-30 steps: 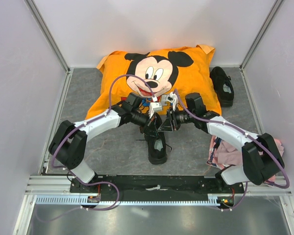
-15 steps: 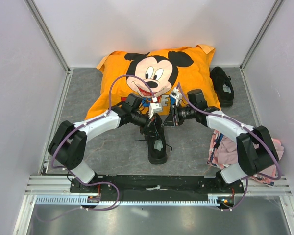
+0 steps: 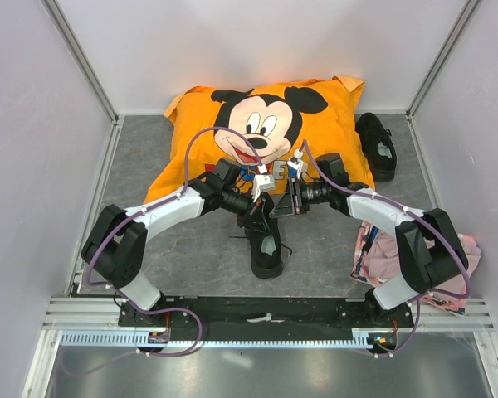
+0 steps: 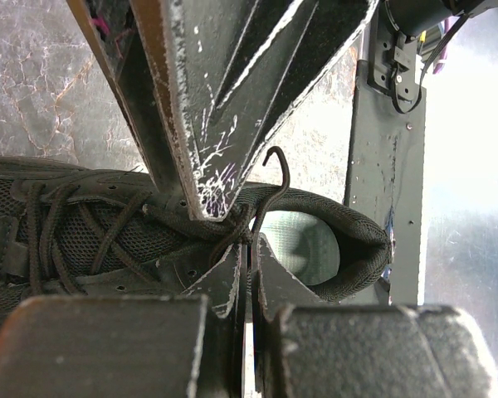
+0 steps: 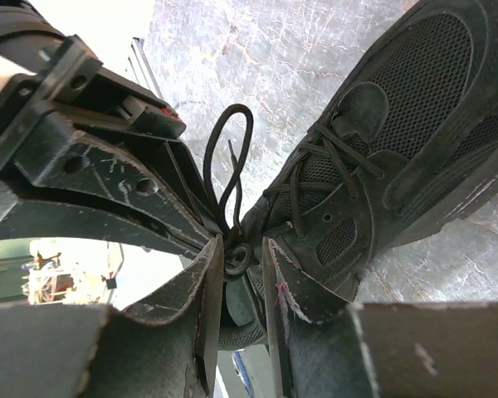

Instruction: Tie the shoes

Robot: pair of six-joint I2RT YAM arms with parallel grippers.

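Centre of the grey marbled table top [image 3: 191,249]: one black low-top mesh sneaker [image 3: 266,267], heel towards you and the arm bases, toe end under the two grippers. The pale grey-green insole [image 4: 303,236] shows through the opening. No brand mark can be read on the upper in either wrist view. The left gripper [image 4: 249,259] is pinched down on the thin black lace [image 5: 232,157] just over the tongue, its fingers nearly touching with the strand running down between them. The right gripper [image 5: 241,253] meets it tip to tip from the other side and is still part open around a small curl of the same lace, and a long narrow loop stands up above that curl. The second black sneaker [image 3: 376,145] sits well apart in the far right corner, beside the orange cushion printed with a cartoon mouse's face [image 3: 315,133]. The cushion lies just behind the grippers, which cover the print below the mouse's chin, so you cannot read it. A crumpled pink cloth [image 3: 382,253] lies at near right, partly under the right arm.
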